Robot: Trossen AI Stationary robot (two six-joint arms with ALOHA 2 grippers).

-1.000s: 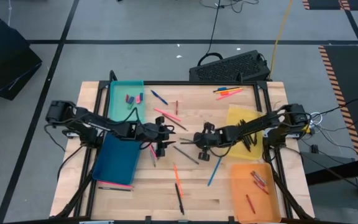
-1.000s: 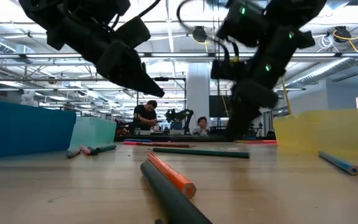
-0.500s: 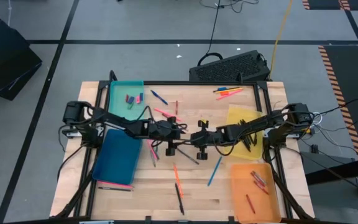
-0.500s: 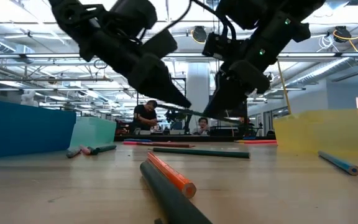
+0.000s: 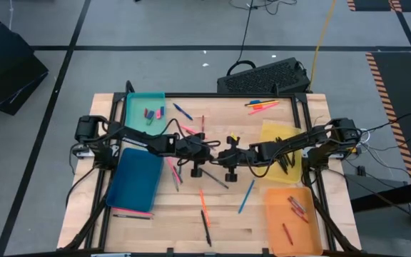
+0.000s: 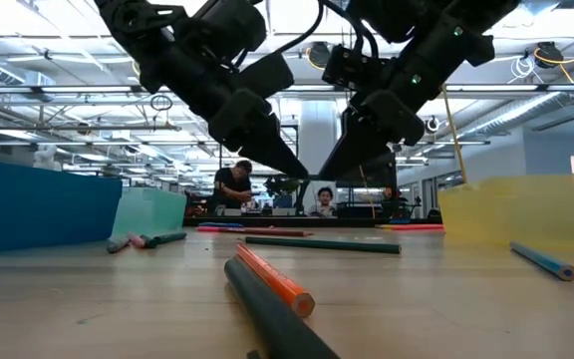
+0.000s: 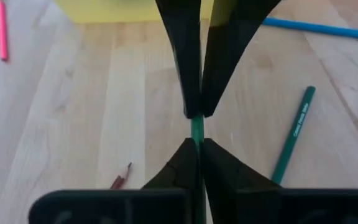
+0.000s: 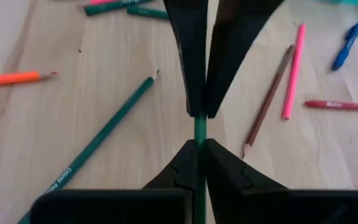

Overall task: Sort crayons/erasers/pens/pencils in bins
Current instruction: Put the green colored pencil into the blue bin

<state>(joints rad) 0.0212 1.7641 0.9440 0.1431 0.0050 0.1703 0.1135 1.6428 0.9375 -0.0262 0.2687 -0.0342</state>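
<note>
Nearest the low camera, a six-sided orange pencil (image 6: pixel 275 278) across a dark one on pale grained wood. Mid-table, held above the boards – a thin green pencil (image 7: pixel 197 129) pinched tip to tip by left gripper (image 5: pixel 207 148) and right gripper (image 5: pixel 223 153), both clamped narrow on it. Beyond, shallow translucent bins – teal (image 5: pixel 135 120), yellow (image 5: pixel 270 132).

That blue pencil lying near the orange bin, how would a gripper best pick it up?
Probably at the middle of the blue pencil, straight from above, fingers set across its shaft: it lies flat and slanted, with free room on both sides. For now the left gripper and right gripper are both shut on a green pencil in mid-air.
</note>
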